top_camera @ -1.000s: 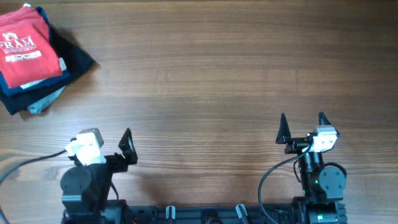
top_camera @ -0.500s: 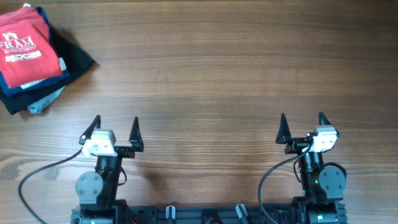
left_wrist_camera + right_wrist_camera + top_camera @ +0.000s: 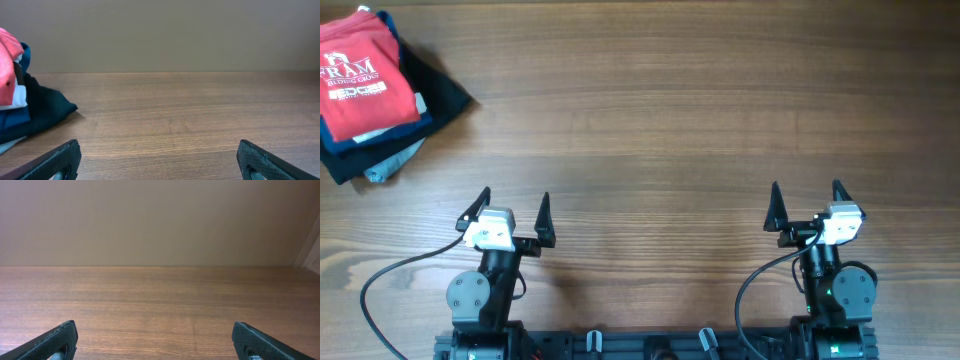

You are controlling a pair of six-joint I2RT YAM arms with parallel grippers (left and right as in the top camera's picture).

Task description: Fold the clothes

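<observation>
Since the brown wooden desk (image 3: 670,100) is the biggest thing, it comes first: it spreads out wide in front of both arms.

Far ahead of the left end effector (image 3: 513,200), and off to its left, sits a pile of clothes. The navy clothes (image 3: 440,95) are at the bottom and poke out on the side. A bit of pale cloth (image 3: 392,165) peeks out from under them on the near side.

On top of the pile lies the red T-shirt (image 3: 365,75). It looks neatly folded into a small block, with its white letters (image 3: 352,78) facing up. In the left wrist view only its edge shows, at the far left.

The left end effector hovers by the near edge of the desk with its two fingers wide apart, and it holds nothing. The right end effector (image 3: 806,190) sits the same way, well away from the pile, with its fingers spread and nothing between them.

I think the folding is done and the arms are resting. To do this part well, both end effectors should keep back from the pile so they do not bump it. If the red T-shirt needs a fix, the left one is closer and should come in slow and low.
</observation>
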